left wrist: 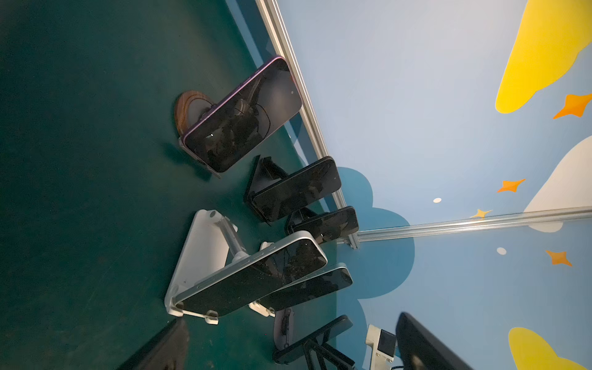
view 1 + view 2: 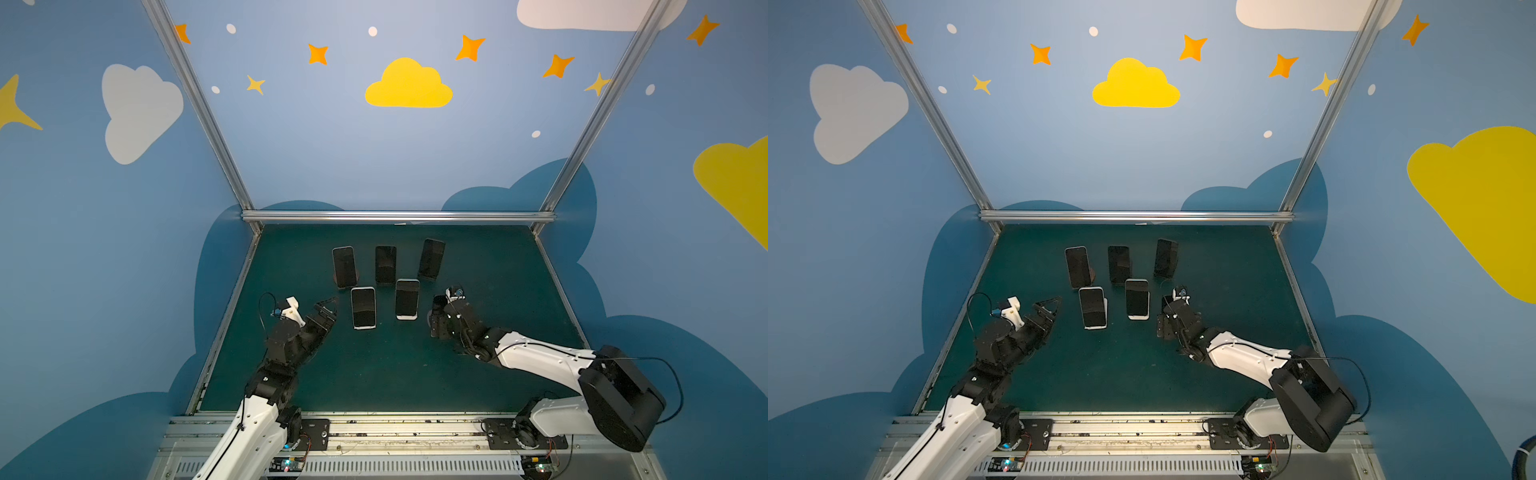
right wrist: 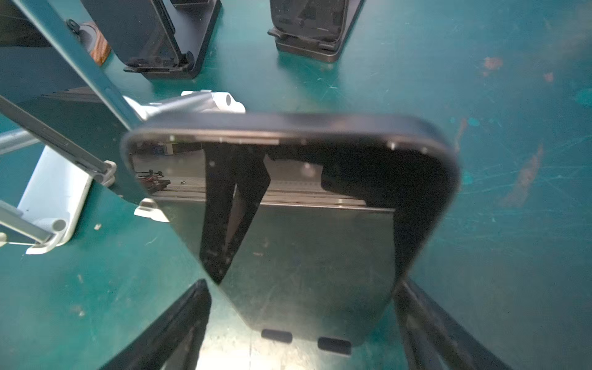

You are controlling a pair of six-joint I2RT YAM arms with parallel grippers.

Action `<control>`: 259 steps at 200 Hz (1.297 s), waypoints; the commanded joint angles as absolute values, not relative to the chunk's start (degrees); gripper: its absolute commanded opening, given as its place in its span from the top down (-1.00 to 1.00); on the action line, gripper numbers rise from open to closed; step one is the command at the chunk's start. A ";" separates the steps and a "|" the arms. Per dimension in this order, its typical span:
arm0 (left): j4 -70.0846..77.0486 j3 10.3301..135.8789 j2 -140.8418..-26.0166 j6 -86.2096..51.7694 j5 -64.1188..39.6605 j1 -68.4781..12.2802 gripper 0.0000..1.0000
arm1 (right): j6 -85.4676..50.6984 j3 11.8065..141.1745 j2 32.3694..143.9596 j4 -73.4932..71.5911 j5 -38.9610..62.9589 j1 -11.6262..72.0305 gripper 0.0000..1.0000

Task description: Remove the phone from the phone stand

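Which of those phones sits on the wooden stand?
The purple-edged phone, leftmost in the back row: its stand is round brown wood; the other stands are not.

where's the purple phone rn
In a top view the purple phone sits at the left end of the back row, next to a black phone.

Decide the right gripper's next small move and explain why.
Probably close the right gripper firmly on the dark-framed glossy phone before lifting: its fingers flank the phone's edges, firm contact is unclear, and the phone rests in the black stand's lips.

Three phones point(image 2: 385, 264) stand behind two phones point(image 2: 407, 298), a sixth phone point(image 3: 304, 256) rightmost
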State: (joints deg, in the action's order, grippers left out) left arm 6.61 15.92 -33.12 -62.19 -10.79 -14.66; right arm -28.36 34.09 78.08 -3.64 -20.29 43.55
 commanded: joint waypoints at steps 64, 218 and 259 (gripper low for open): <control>5.41 15.18 -31.46 -61.96 -9.40 -14.77 -1.00 | -30.02 36.87 81.47 -5.18 -22.92 43.66 -0.68; 5.45 15.37 -30.44 -62.23 -9.27 -14.77 -1.00 | -28.31 36.04 75.42 -1.54 -25.95 46.50 -0.52; 4.45 15.16 -28.97 -62.18 -9.15 -14.77 -1.00 | -28.21 36.28 76.44 -1.98 -25.51 46.60 -0.49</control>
State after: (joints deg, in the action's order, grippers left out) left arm 5.87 15.44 -30.15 -62.28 -9.72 -14.66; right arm -28.64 35.55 76.86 -0.75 -24.60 46.26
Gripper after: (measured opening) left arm 0.998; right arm 0.750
